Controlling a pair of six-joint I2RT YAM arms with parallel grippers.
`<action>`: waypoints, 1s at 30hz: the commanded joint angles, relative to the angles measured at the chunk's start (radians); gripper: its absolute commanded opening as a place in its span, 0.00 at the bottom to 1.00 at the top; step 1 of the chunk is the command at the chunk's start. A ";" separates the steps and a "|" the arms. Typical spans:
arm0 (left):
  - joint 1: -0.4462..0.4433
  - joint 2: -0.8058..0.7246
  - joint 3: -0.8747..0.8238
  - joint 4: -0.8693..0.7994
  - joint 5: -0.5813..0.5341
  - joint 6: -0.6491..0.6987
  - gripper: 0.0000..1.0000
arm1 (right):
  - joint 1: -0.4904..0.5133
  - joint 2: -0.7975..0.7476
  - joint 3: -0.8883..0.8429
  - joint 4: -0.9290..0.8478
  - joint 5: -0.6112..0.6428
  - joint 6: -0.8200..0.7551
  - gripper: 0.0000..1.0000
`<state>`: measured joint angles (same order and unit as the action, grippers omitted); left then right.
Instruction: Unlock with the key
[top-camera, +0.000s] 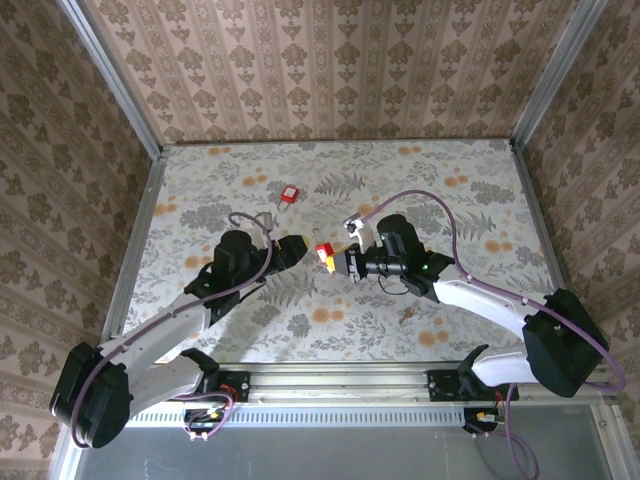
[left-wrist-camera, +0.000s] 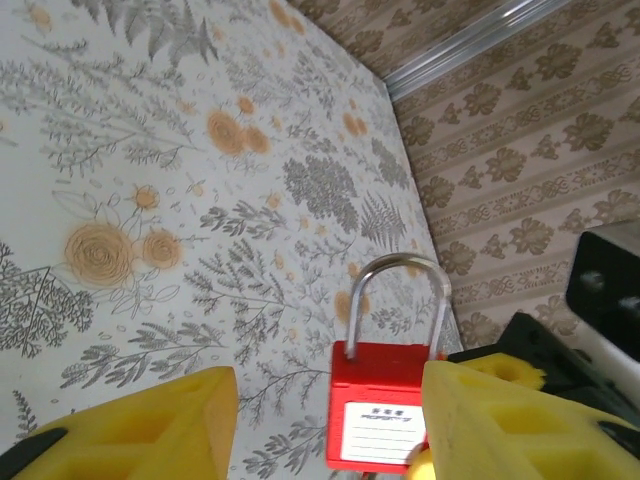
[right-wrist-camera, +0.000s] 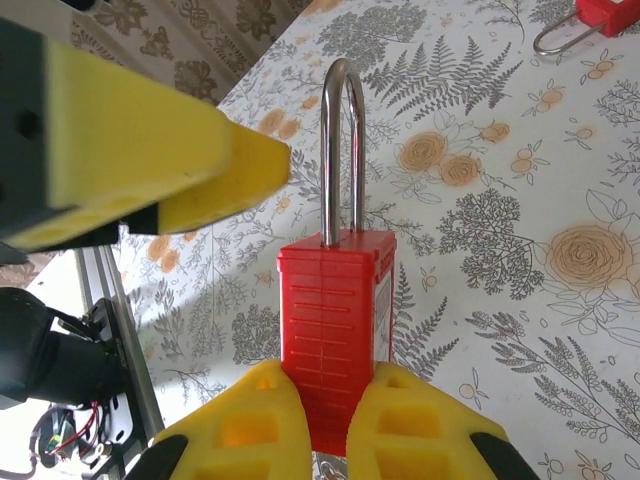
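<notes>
One red padlock (right-wrist-camera: 336, 320) stands clamped in the right gripper's (right-wrist-camera: 330, 385) jaws.

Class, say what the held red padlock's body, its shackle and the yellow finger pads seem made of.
Padlock body: likely moulded plastic, matte red, ribbed side.
Shackle: polished metal, bright mirror-like reflections.
Finger pads: seemingly plastic, perhaps printed; matte yellow with hollow pockets.

Table (top-camera: 440, 180), floral-patterned top; red padlock (top-camera: 290, 195) lying flat on it, toward far side.
</notes>
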<state>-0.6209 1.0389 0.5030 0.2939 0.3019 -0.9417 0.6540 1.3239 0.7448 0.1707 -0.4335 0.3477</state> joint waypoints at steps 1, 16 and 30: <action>0.017 0.037 -0.028 0.131 0.051 0.012 0.50 | -0.004 -0.014 0.014 0.038 -0.049 0.018 0.00; 0.046 0.229 -0.040 0.349 0.116 0.011 0.51 | -0.002 0.015 0.013 0.076 -0.126 0.066 0.00; 0.084 0.265 0.025 0.315 0.038 0.087 0.53 | -0.001 0.012 -0.010 0.082 -0.190 0.101 0.00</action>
<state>-0.5499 1.3285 0.4953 0.6418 0.4290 -0.9073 0.6464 1.3579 0.7444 0.1986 -0.5270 0.4458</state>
